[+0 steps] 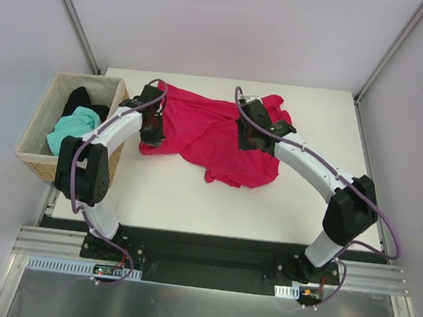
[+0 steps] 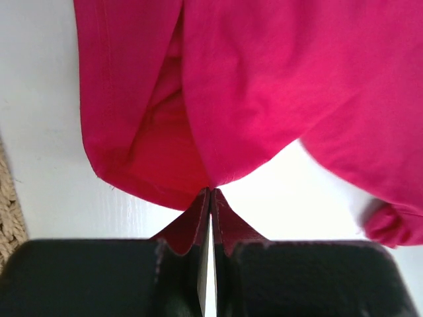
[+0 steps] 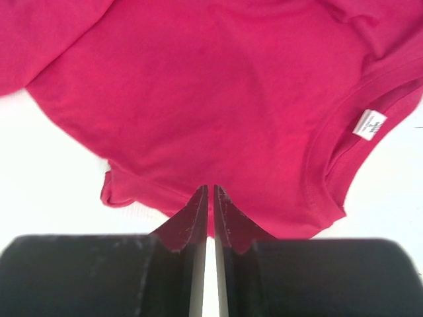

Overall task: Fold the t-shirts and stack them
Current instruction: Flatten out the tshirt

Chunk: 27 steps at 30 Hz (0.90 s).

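Observation:
A crimson t-shirt [image 1: 213, 136] lies crumpled and partly spread on the white table [image 1: 311, 115]. My left gripper [image 1: 153, 130] sits at the shirt's left edge. In the left wrist view its jaws [image 2: 209, 191] are pressed together, pinching the hem of the crimson cloth [image 2: 264, 79]. My right gripper [image 1: 249, 138] is over the shirt's upper middle. In the right wrist view it [image 3: 211, 188] is closed to a thin slit above the cloth [image 3: 211, 99], near the collar and its white label [image 3: 369, 124]. A mint t-shirt [image 1: 73, 131] and a black t-shirt [image 1: 83, 103] lie in the basket.
The tan wicker basket [image 1: 40, 166] stands off the table's left edge, beside the left arm; its weave shows at the left border of the left wrist view [image 2: 10, 218]. White walls with metal posts enclose the table. Bare table lies in front of and to the right of the shirt.

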Each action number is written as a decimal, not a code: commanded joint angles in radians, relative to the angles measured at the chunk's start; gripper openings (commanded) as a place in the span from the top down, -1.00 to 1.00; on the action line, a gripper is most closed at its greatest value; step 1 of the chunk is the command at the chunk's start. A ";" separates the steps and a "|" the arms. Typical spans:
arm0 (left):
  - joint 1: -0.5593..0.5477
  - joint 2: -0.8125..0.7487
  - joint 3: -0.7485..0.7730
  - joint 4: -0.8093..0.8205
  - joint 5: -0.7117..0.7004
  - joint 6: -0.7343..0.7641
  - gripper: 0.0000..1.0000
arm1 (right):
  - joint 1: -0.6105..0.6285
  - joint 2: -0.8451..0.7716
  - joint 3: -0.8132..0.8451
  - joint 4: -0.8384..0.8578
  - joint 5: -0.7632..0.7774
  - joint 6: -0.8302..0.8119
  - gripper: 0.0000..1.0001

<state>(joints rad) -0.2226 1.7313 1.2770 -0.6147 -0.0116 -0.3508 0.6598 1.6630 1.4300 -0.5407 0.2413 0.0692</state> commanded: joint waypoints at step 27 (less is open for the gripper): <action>0.052 -0.127 0.200 -0.079 -0.054 0.009 1.00 | 0.259 0.138 -0.056 0.039 -0.074 0.090 0.45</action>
<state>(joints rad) -0.1749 1.6474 1.4349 -0.6708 -0.0616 -0.3500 0.8917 1.7809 1.3510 -0.5220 0.1925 0.1337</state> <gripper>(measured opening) 0.005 0.251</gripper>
